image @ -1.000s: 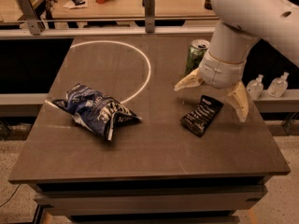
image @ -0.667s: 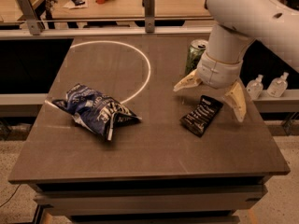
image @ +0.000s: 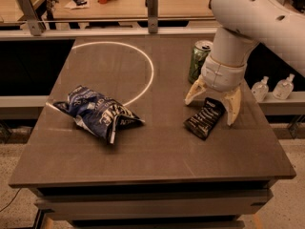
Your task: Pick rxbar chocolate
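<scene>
On the left of the worktop (image: 157, 151) lies a crumpled blue-and-white chip bag (image: 97, 113), just below a painted white ring (image: 151, 70); a green can (image: 198, 61) stands right of the ring; the rxbar chocolate (image: 203, 120) lies flat in front of the can; the gripper (image: 214, 99) hangs above its far end, fingers (image: 195, 91) spread wide apart, one either side.

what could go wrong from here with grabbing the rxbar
1. The rxbar chocolate lies flat on the table. The open gripper, poised over the bar's upper end, might close above the thin wrapper or just push it along the surface.
2. The green can stands close behind the gripper, so a small drift of the arm that way could tip it.
</scene>
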Robot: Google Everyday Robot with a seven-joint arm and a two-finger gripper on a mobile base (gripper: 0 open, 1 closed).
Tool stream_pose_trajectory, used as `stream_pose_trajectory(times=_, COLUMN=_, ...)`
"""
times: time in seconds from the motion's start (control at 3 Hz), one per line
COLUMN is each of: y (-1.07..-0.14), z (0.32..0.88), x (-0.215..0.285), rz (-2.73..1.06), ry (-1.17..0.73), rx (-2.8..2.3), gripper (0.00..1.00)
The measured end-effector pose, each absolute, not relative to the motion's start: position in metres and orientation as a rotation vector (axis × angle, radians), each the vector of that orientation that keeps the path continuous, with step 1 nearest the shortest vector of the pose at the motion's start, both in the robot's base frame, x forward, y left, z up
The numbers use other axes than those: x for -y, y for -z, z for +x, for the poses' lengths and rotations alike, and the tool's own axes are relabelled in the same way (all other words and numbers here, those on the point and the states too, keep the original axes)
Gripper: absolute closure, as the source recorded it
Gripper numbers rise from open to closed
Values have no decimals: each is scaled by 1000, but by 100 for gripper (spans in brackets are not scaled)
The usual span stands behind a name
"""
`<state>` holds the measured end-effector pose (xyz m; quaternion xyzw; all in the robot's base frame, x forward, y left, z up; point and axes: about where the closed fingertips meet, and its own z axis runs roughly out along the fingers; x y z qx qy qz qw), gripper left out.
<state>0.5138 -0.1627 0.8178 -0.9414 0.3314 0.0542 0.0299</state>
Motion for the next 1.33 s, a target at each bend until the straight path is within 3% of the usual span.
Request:
stream_pose_trajectory(times=0.67, y=-828, z=514, x=164, rz=-2901, ry=-175, rx=-1031, gripper=88)
stream_pose_trajectory(times=1.0, y=-824, z=514, x=165, rz=-2871, ry=-189, rx=-1079, gripper=100)
stream_pose_trajectory(times=1.33, y=-828, z=514, x=165, rz=-2870, ry=-189, rx=-1079, gripper=100)
